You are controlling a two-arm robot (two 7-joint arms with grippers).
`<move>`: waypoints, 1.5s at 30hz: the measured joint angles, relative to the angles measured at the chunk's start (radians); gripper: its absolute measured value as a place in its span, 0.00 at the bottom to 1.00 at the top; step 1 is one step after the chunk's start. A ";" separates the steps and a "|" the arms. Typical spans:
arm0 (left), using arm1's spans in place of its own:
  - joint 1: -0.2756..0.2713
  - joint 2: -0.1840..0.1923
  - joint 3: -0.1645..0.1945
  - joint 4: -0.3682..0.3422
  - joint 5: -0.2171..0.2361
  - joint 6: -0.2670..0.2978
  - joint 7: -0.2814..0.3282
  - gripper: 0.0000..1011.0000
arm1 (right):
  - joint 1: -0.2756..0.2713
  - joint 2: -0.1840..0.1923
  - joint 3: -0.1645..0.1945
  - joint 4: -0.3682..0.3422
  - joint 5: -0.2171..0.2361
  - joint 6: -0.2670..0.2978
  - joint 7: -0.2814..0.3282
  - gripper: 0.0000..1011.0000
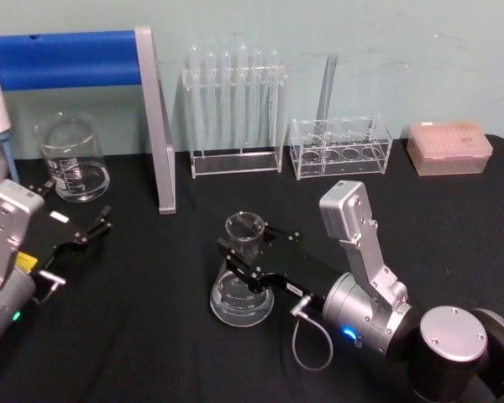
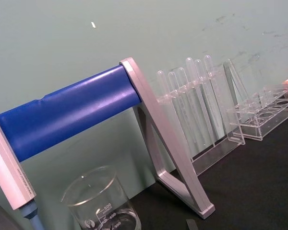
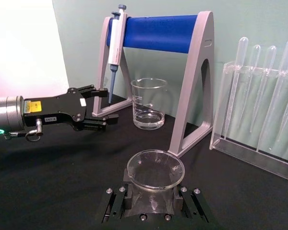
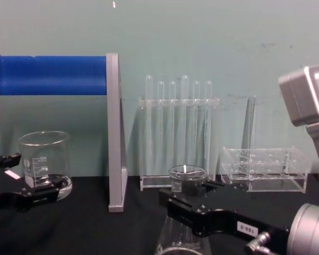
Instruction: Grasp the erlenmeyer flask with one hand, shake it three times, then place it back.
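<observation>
1. Erlenmeyer flask (image 1: 242, 281): upright on the black counter (image 1: 151, 336), long axis vertical, centre front.
2. Right pincer (image 1: 238, 253): fingers either side of the flask's neck, narrowed onto it; contact appears made, base not lifted.
3. Left pincer (image 1: 91, 227): parked well apart, open and empty, near the glass beaker (image 1: 70, 159).

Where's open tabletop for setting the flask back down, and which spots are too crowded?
Bare cloth lies left of the erlenmeyer flask, between it and the left gripper, and ahead of it up to the test tube rack. The right gripper is around its neck. Crowded: the back edge, with beaker, pipette stand, racks and tip box.
</observation>
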 joint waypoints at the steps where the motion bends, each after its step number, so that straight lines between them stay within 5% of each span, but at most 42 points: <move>1: 0.000 0.000 0.000 0.000 0.000 0.000 0.000 0.99 | -0.001 0.000 -0.001 0.000 -0.001 0.001 0.000 0.45; 26: 0.000 0.000 0.000 0.000 0.000 0.000 0.000 0.99 | -0.003 0.003 -0.002 -0.001 -0.008 0.005 -0.001 0.45; 45: 0.000 0.000 0.000 0.000 0.000 0.000 0.000 0.99 | -0.002 0.003 -0.002 -0.002 -0.006 0.004 -0.001 0.99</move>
